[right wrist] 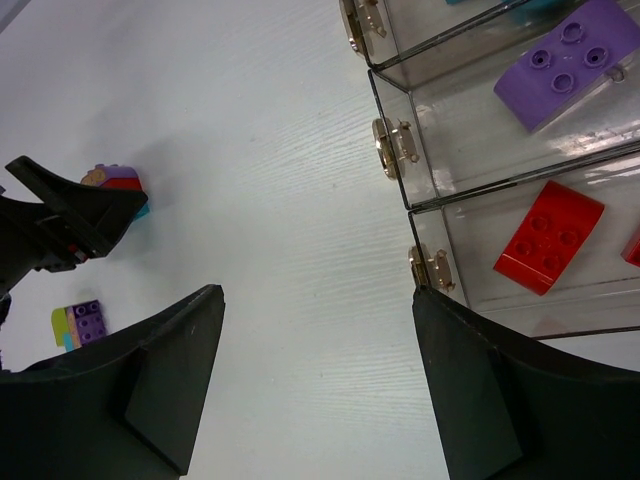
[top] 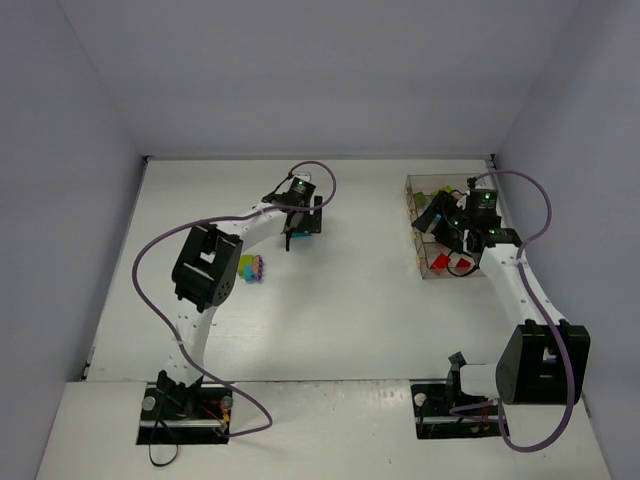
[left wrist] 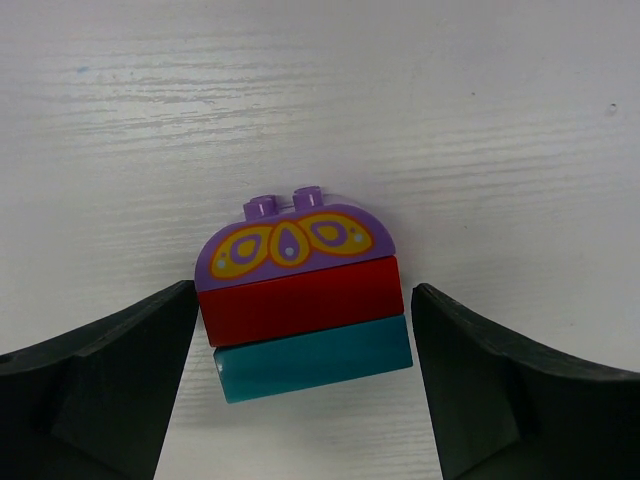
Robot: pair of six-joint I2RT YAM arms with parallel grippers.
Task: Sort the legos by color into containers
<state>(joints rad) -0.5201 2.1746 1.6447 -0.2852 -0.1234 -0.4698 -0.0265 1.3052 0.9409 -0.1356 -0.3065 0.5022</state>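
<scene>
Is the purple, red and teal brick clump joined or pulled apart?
Joined. The purple butterfly brick, red brick and teal brick sit stacked flush, no gaps, between the left fingers.

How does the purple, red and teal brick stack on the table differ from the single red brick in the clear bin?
The purple, red and teal brick stack joins three pieces; the red plastic brick is one piece. The stack stands on the white table between the fingers of the open left gripper; the red brick lies inside a clear plastic bin. Both are studded toy bricks.
</scene>
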